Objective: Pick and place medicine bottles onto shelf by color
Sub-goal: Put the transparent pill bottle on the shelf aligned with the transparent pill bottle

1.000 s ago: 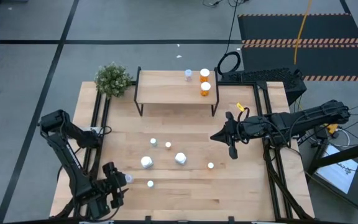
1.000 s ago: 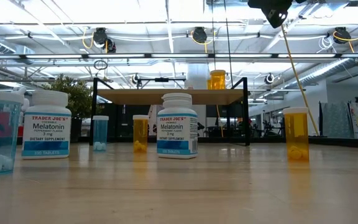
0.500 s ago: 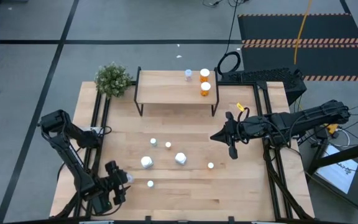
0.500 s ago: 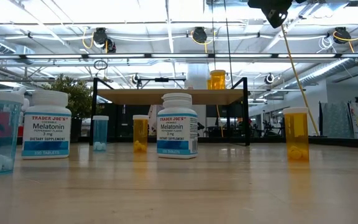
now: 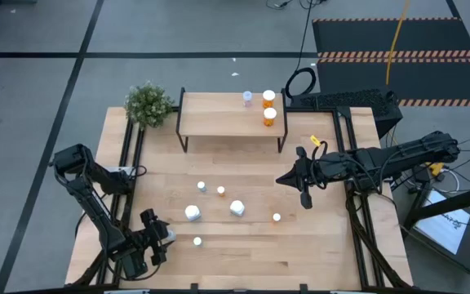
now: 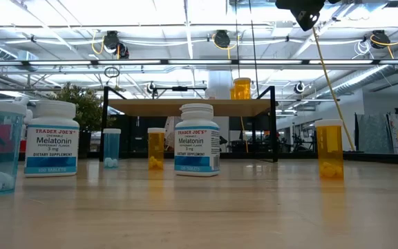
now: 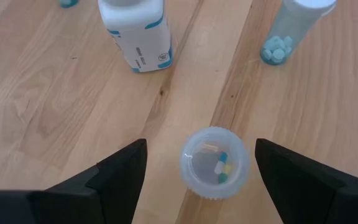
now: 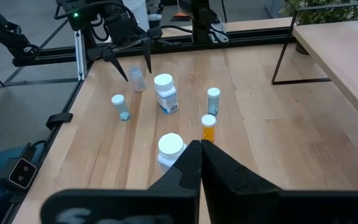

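I work in a robotics lab or workshop hall: my wooden table (image 5: 243,245) stands on a grey floor marked with black tape lines (image 5: 88,37) beside a hazard-striped mat (image 5: 398,55), under exposed ceiling pipes and strip lights (image 6: 185,28), with loose cables (image 5: 300,82) trailing nearby.

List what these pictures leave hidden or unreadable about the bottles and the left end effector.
- Left end effector: left wrist view cuts off its finger bases at the bottom edge.
- Clear bottle beneath it: seen from above; body hidden.
- Shelf bottles: labels too small in high view.
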Controlling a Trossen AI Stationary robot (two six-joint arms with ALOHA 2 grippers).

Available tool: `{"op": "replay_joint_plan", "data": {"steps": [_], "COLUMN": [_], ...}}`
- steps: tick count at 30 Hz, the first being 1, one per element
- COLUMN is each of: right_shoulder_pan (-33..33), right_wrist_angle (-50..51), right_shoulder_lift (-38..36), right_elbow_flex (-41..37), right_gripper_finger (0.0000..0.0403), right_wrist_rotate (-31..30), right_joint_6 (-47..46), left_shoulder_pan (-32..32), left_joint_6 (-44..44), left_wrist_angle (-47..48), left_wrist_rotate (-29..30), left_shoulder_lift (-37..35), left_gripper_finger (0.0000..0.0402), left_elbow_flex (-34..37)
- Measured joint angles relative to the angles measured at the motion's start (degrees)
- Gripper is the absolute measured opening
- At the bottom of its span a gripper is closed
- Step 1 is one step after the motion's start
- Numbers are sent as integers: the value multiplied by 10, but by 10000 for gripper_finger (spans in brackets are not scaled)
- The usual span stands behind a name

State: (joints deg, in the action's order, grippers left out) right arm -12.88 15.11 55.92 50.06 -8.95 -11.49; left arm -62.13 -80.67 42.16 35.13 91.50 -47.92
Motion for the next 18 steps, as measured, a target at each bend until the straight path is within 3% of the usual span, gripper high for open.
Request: {"op": "replay_joint_plan", "data": {"steps": [9,18], "right_shoulder_pan": [0,0], "right_wrist_angle": [0,0], "right_shoulder_lift": [0,0], "right_elbow_flex": [0,0], "right_gripper_finger": [0,0], "right_wrist_rotate": [0,0], "right_joint_6": [2,2], "left_shoulder_pan": [0,0], "left_joint_6": [17,40], "left_wrist_angle": [-44,-68], "left_wrist_rotate": [8,9], "left_shoulder_lift": [0,0], "left_gripper_finger": [292,204], "left_elbow_flex": [26,26]}}
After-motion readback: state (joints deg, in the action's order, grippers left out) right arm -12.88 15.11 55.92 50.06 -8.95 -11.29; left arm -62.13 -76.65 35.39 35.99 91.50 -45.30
